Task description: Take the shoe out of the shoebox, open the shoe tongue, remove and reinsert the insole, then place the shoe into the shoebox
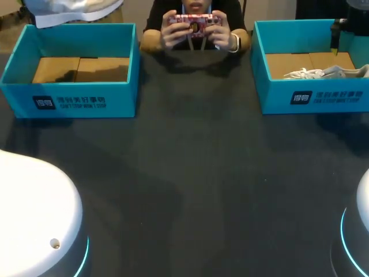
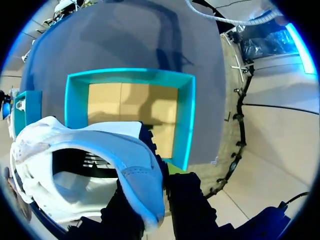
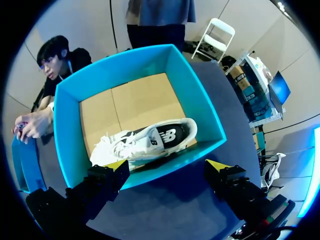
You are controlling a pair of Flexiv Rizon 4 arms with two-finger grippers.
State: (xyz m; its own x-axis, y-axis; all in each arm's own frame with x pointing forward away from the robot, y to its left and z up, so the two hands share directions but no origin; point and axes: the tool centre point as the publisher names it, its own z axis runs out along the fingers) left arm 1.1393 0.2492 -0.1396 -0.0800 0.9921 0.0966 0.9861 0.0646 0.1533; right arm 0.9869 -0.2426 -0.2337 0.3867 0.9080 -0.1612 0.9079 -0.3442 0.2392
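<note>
The left gripper (image 2: 150, 202) is clamped on the padded, pale-blue heel collar of a white shoe (image 2: 75, 150), which hangs above the open teal box (image 2: 186, 115). That is a narrow pinch on soft foam, so a jerk could let the shoe swing or slip. The right gripper (image 3: 167, 167) hovers wide open and empty over the other box (image 3: 67, 130), where a second shoe (image 3: 145, 140) sits upright. Its loose laces could snag a finger. The uppers are smooth and curved, the walls stiff cardboard.
</note>
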